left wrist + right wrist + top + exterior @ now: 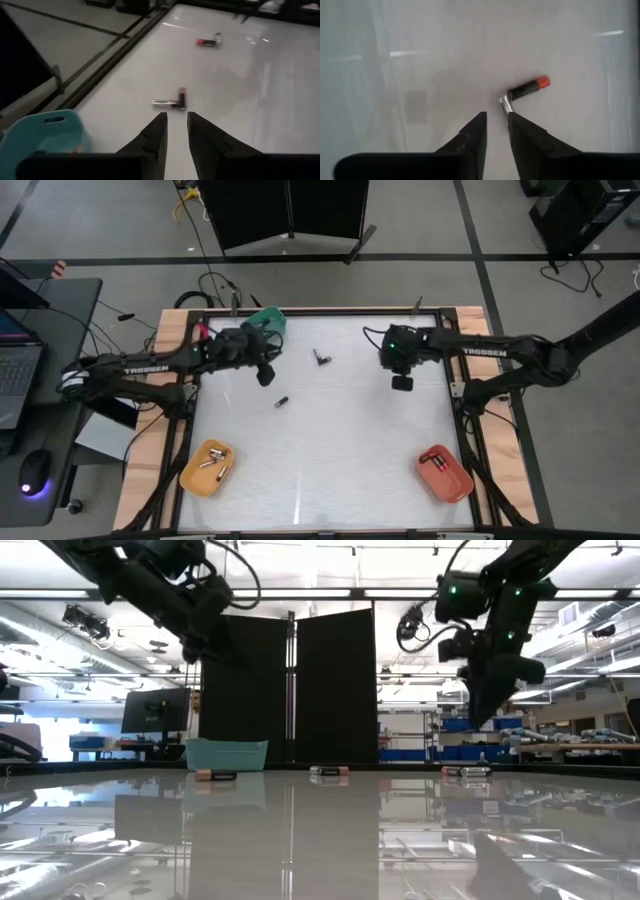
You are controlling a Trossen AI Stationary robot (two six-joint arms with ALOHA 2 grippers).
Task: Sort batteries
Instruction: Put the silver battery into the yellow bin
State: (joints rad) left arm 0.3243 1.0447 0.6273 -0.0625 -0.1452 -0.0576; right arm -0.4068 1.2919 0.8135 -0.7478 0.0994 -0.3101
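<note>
Reading "TROSSEN": white lettering along both arms (pixel 150 368)

The green bin (pixel 268 320) at upper centre-left is half hidden beneath the left arm (pixel 160 365). Cells in the orange bin (pixel 207 470) and red bin (pixel 444 473) are too small to count.

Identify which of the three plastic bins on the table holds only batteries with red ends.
The red bin at the front right corner; its batteries show red ends, the orange bin's look silvery, and the green bin's contents are hidden.
</note>
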